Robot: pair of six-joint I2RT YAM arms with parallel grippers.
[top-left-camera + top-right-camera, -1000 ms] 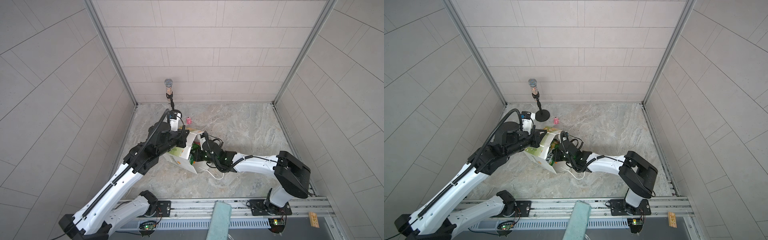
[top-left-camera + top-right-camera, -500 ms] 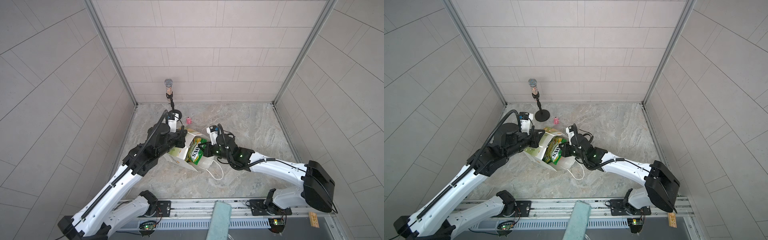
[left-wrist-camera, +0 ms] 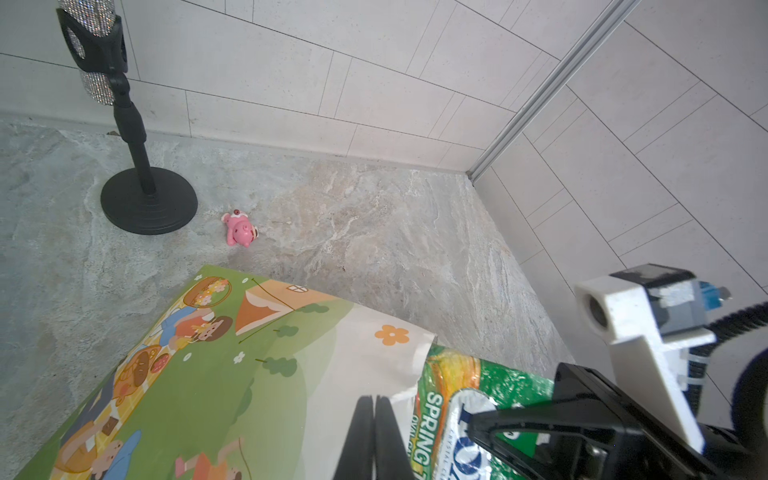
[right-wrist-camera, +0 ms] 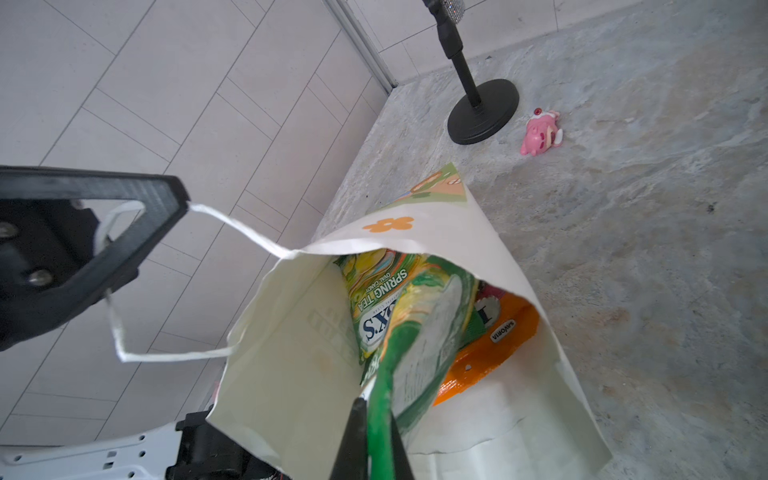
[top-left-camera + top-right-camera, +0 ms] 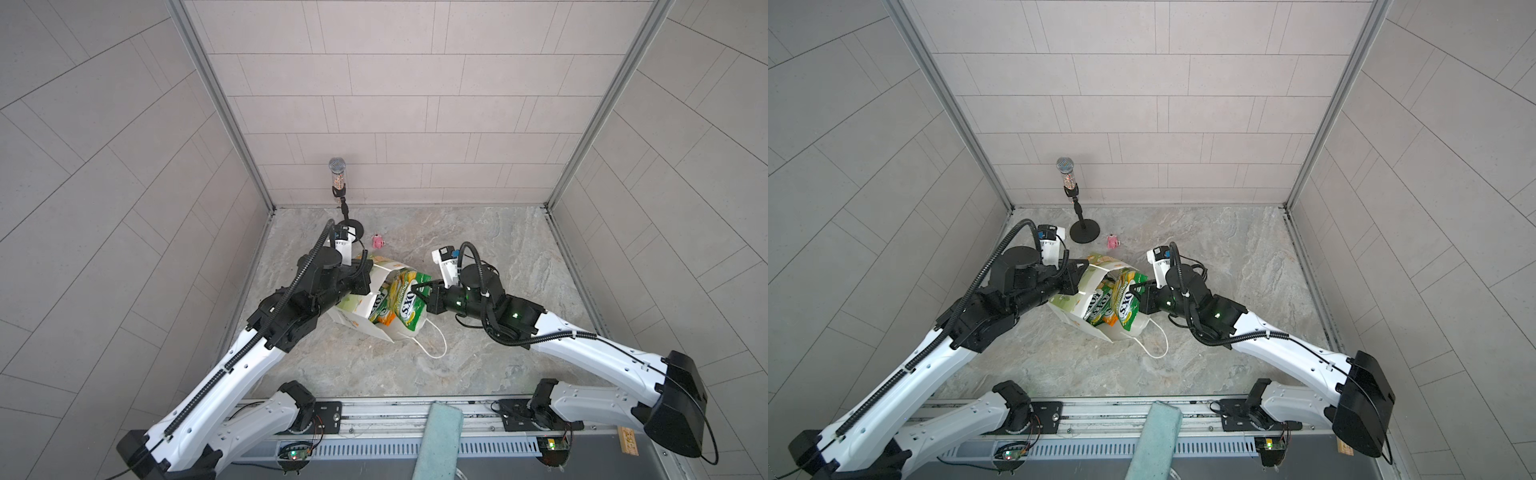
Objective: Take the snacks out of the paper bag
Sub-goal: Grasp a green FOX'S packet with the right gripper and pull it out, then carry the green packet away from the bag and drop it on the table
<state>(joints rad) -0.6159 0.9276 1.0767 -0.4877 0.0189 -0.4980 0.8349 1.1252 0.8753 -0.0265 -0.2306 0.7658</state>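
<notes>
**First packet coming through the bag mouth**

I have the tall white paper carrier bag (image 5: 353, 320) lying tipped on its side, its open mouth turned toward my right arm. My left gripper (image 3: 374, 405) sits at the upper rim of the bag, its jaws pressed together on one white cord loop handle (image 4: 237, 235), and that lifts the mouth open.

My right gripper (image 4: 376, 419) is at the mouth, clamped narrow on the edge of a glossy green-yellow "FOX'S" packet (image 4: 419, 332). In both top views that packet (image 5: 405, 299) pokes past the bag's rim while its far end sits inside. Deeper in the bag I see a second green-yellow packet (image 4: 374, 299) and a pink-orange packet (image 4: 490, 345). No packet lies clear of the bag.

I judge this to be the first extraction, about half done. Next I need a straight pull away from the mouth, along the bag's length, while the left grip anchors the handle so the bag does not slide along with it. The pinch is on a thin, slick edge, so I want a slow draw. Then I set the packet down well apart from the bag and let go.
</notes>
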